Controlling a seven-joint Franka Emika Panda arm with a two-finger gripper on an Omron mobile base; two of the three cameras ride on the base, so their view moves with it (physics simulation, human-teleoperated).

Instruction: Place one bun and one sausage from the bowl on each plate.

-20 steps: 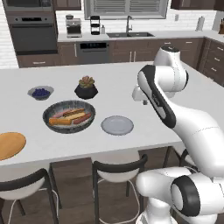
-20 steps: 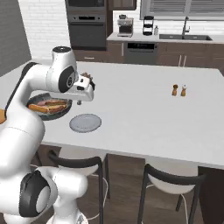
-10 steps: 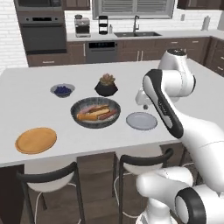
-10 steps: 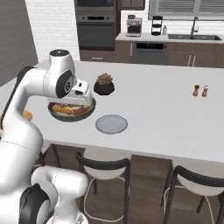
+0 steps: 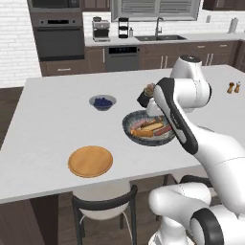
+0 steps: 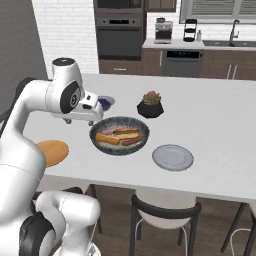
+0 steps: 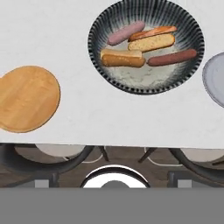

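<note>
The wide dark bowl (image 7: 144, 79) holds two buns (image 7: 151, 43) and sausages (image 7: 171, 57); it also shows as the bowl (image 5: 128, 125) and the bowl (image 6: 145, 133). The orange-tan plate (image 7: 27, 98) lies bare to its left, also seen as the orange plate (image 5: 90, 161) and the orange plate (image 6: 52, 152). The pale grey plate (image 6: 172, 157) lies bare to the right, its edge at the grey plate (image 7: 215, 79). My gripper (image 6: 79, 121) hangs above the counter just left of the bowl, its dark tips apart, open and holding nothing.
A small bowl of blueberries (image 5: 102, 102) and a black pot with a succulent (image 6: 151, 104) stand behind the bowl. Salt and pepper shakers (image 5: 233, 87) sit far right. Stools (image 6: 162, 212) line the counter's near edge (image 7: 109, 142).
The whole scene has slid rightward in both base views, so the camera moved, not the things. The bowl and plates keep their places on the counter.
</note>
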